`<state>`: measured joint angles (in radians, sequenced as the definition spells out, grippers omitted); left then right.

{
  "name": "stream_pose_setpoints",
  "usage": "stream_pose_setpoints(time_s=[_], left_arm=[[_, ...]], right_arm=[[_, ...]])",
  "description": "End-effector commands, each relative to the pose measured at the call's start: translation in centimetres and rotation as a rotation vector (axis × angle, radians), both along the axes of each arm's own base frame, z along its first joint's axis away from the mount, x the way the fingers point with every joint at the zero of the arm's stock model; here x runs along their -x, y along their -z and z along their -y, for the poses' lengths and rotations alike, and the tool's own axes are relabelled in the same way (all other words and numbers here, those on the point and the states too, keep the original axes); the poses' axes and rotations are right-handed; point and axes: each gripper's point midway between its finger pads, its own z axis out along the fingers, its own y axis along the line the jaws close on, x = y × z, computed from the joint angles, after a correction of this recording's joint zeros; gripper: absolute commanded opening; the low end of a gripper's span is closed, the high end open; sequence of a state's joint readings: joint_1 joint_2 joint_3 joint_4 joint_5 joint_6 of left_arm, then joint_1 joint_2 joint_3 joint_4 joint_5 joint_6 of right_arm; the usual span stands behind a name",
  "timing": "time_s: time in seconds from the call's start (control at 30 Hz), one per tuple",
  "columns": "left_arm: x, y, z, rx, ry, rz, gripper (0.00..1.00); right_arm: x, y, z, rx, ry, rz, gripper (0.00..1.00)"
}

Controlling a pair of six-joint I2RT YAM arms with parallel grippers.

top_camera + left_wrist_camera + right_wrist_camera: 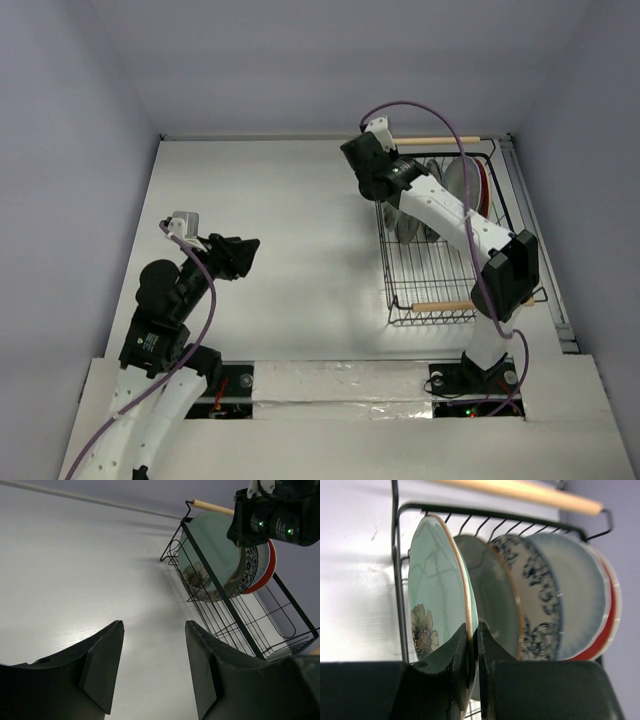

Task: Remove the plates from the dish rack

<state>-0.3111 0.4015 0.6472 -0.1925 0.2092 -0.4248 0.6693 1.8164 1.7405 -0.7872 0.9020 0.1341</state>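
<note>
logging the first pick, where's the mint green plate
Right wrist view: the mint green plate stands leftmost in the dish rack, beside the grey plate, its rim inside the right gripper.

Looks like a robotics lab cell: a bare white bench [270, 230] boxed in by plain pale-lilac walls [60, 150], with a white-and-black left arm [160, 300] and right arm [450, 215] bolted along its silver-taped near edge [340, 400], trailing purple cables [200, 290].

no text, label, brand, number or sign can be read in any view. the mint green plate [432, 580] bears only a painted flower, no lettering. two green indicator lights [260, 524] glow on the right arm's wrist housing [274, 510], without any legible marking beside them.
</note>
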Motion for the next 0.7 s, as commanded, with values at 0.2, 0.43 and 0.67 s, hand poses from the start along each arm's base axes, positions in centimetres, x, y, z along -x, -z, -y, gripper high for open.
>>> stream_pose_setpoints(time_s=[0.2,0.43,0.67], left_arm=[[0.0,-0.9,-0.2,0.017,-0.003,0.046,0.59],[-0.1,-1.4,-1.0,0.022,-0.04,0.069,0.71],[-0.2,-1.6,-1.7,0.025,-0.071,0.076,0.71]], right_arm=[[3.6,-16.2,3.1,-0.121,0.075,0.357,0.0],[6.6,-22.5,-1.0,-0.504,-0.163,0.505,0.0],[5.8,-18.9,-14.4,-0.96,-0.552,0.386,0.0]])
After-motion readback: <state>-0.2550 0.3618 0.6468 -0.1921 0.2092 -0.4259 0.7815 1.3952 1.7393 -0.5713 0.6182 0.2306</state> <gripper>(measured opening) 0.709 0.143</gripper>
